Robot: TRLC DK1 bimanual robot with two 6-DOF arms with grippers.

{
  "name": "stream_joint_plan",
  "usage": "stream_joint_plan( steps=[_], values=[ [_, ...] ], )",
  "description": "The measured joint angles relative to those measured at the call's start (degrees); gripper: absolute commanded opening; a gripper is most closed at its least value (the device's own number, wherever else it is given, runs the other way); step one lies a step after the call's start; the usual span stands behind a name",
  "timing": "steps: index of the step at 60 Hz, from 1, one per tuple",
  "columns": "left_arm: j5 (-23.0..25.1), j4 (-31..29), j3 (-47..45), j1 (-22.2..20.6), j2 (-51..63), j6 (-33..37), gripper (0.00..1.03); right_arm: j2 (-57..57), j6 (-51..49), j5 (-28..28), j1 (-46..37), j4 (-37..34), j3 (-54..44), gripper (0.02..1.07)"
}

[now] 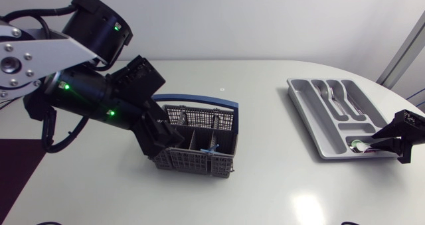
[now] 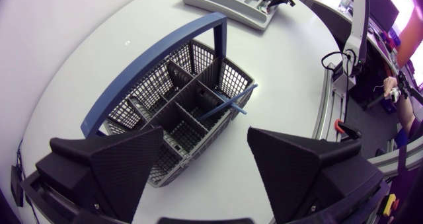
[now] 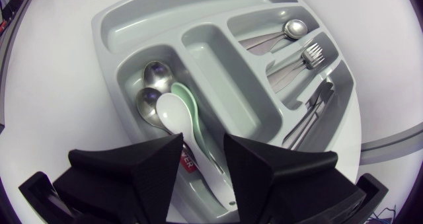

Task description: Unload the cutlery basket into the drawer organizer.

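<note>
Left arm (image 1: 73, 72) comes in from the left and angles down over the grey cutlery basket (image 1: 192, 162), which sits left of mid-table (image 1: 265, 192). Left gripper (image 2: 205, 139) is at the basket's left end, jaws spread wide and holding nothing. The basket's blue handle (image 1: 199, 100) arches over its far side. One blue-handled utensil (image 2: 228, 106) leans in a compartment on the right.

The grey drawer organizer (image 1: 305, 112) lies well to the right. Its long slots hold a metal spoon (image 3: 294, 29), a fork (image 3: 310, 52) and knives (image 3: 317, 98). The near cross slot holds two metal spoons (image 3: 147, 102), a white spoon (image 3: 173, 112) and a pale green spoon (image 3: 188, 97). Right gripper (image 3: 203, 148) hangs over those handles; grip cannot be told.
</note>
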Motion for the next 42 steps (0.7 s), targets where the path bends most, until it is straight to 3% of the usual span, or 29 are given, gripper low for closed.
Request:
stream_joint_plan(
  steps=[14, 24, 36, 42],
  values=[
    [-1.27, 1.9, -2.51, -3.32, 0.0, 1.36, 0.9, -5.66, 3.76, -6.1, -0.98, 0.63, -1.14, 0.68],
    [-3.26, 5.46, -3.91, -7.13, 0.0, 1.97, 0.9, -14.88, 5.29, -8.98, -1.42, 1.31, -8.63, 0.68],
    [-12.92, 15.74, -7.93, -15.74, 0.0, 2.75, 0.9, -24.46, 7.96, -10.36, -0.22, 4.39, -22.27, 0.68],
    [-14.78, 20.52, -10.25, -16.83, 0.2, 4.02, 0.9, -28.48, 8.96, -10.6, 1.44, 6.23, -28.46, 0.7]
  ],
)
